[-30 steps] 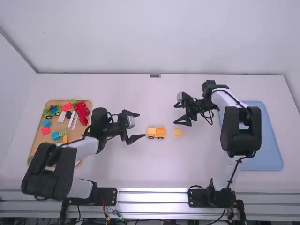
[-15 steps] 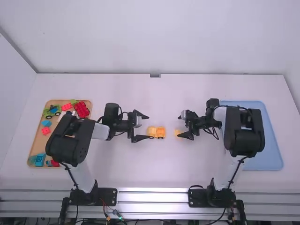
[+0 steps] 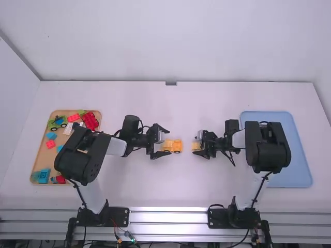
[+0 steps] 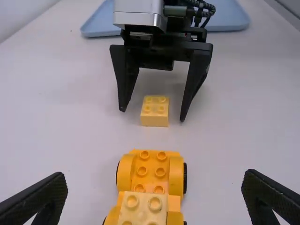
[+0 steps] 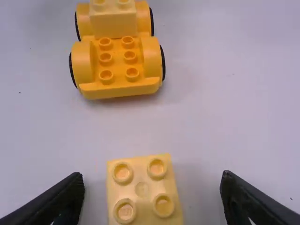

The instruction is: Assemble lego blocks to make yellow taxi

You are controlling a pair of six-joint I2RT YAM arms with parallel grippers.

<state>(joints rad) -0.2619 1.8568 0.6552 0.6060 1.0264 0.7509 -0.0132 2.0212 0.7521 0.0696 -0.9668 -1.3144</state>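
The left gripper (image 3: 161, 144) stands open at the left end of the orange wheeled base (image 3: 177, 146). In the left wrist view, the left gripper (image 4: 154, 197) has its fingers wide apart on both sides of the base (image 4: 151, 171), which carries a light yellow brick (image 4: 142, 209) on its near part. The right gripper (image 3: 197, 146) is open around a loose yellow brick (image 3: 196, 145). In the right wrist view, that brick (image 5: 142, 190) lies between the spread fingers of the right gripper (image 5: 152, 199), with gaps on both sides, and the base (image 5: 117, 65) stands beyond it.
A wooden tray (image 3: 35, 168) with several coloured blocks and a green vehicle (image 3: 57, 123) stands at the far left, partly under the left arm. A blue tray (image 3: 297, 155) lies at the right, partly under the right arm.
The right gripper has come toward the camera and lowered around the loose brick, still open but starting to close. The left gripper has moved right to the wheeled base, also open. Base and brick look unmoved.
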